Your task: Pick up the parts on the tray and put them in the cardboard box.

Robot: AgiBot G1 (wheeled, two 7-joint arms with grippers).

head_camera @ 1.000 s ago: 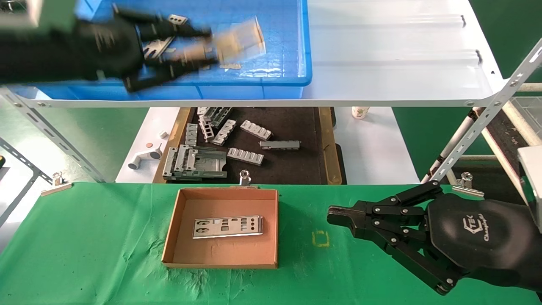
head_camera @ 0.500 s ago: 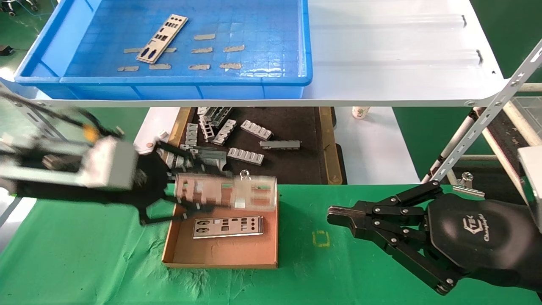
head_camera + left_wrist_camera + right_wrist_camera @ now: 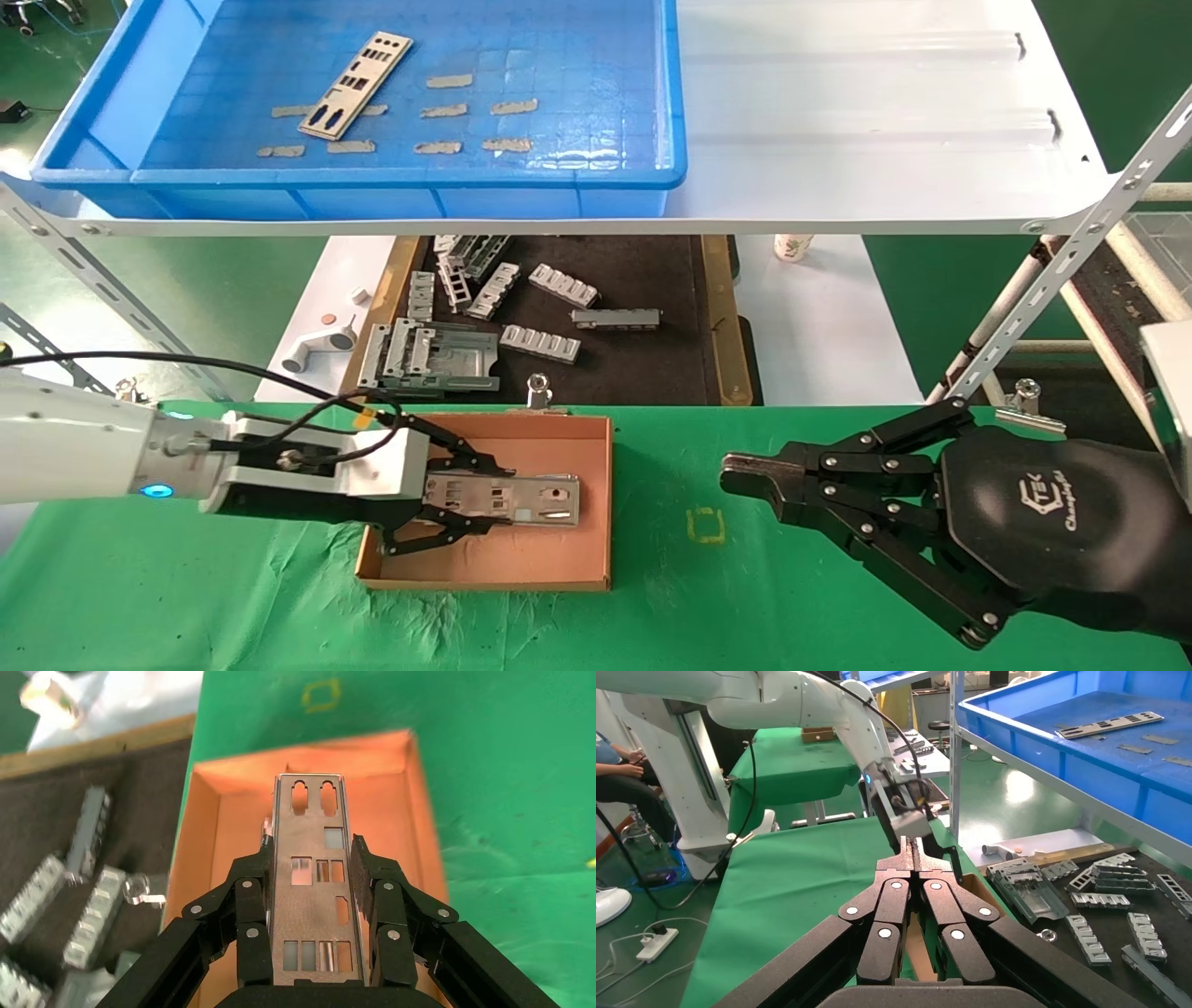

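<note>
My left gripper (image 3: pixel 480 499) is shut on a thin silver plate (image 3: pixel 535 499) and holds it flat, low inside the small cardboard box (image 3: pixel 494 559). In the left wrist view the plate (image 3: pixel 309 910) lies between the black fingers (image 3: pixel 383 903), over the box (image 3: pixel 232 811). The plate that lay in the box is hidden under it. Another plate (image 3: pixel 356 84) lies in the blue tray (image 3: pixel 577 56) on the shelf. My right gripper (image 3: pixel 736 471) is shut and empty, parked over the green cloth to the right of the box; it also shows in the right wrist view (image 3: pixel 911 843).
Grey tape scraps (image 3: pixel 466 112) lie on the tray floor. A dark tray (image 3: pixel 652 373) with grey ribbed brackets (image 3: pixel 540 343) sits behind the box. A metal clip (image 3: pixel 537 387) stands at the box's far wall. A slanted shelf strut (image 3: pixel 1071 252) rises at right.
My left arm carried the plate from the blue tray down to the cardboard box, and now holds it low over the plate lying there. The right arm has not moved.
</note>
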